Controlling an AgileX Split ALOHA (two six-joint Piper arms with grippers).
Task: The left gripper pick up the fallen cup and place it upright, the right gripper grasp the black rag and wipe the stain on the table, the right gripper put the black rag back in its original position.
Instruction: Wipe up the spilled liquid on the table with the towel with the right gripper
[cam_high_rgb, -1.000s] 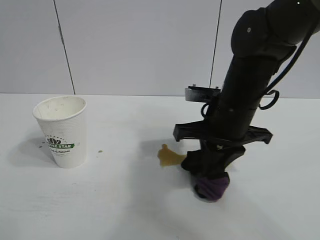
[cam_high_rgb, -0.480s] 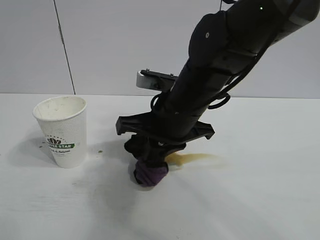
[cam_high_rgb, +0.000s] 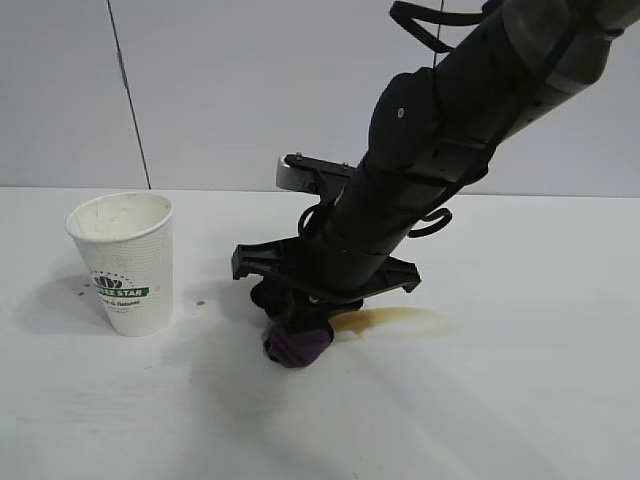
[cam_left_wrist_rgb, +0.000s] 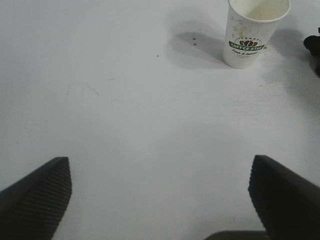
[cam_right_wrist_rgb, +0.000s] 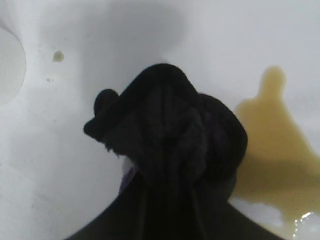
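Observation:
The white cup (cam_high_rgb: 125, 262) with its green logo band stands upright at the left of the table (cam_high_rgb: 520, 420). My right gripper (cam_high_rgb: 300, 318) reaches down from the upper right and is shut on the black rag (cam_high_rgb: 297, 346), pressing its purple-patched wad onto the table just left of the stain (cam_high_rgb: 395, 318). The stain is a thin amber smear trailing to the right. In the right wrist view the rag (cam_right_wrist_rgb: 170, 135) bulges out of the gripper (cam_right_wrist_rgb: 175, 200) beside the amber stain (cam_right_wrist_rgb: 275, 150). My left gripper (cam_left_wrist_rgb: 160, 192) hangs open over bare table, far from the cup (cam_left_wrist_rgb: 252, 35).
A small brown drop (cam_high_rgb: 200, 302) lies between the cup and the rag, also seen as a drop (cam_right_wrist_rgb: 58, 56) in the right wrist view. A grey panelled wall (cam_high_rgb: 250, 90) stands behind the table. White tabletop stretches in front of and to the right of the arm.
My right gripper has dragged the rag leftwards across the stain, from its right side to its left. The blotch is now a long thin smear. The cup has not moved.

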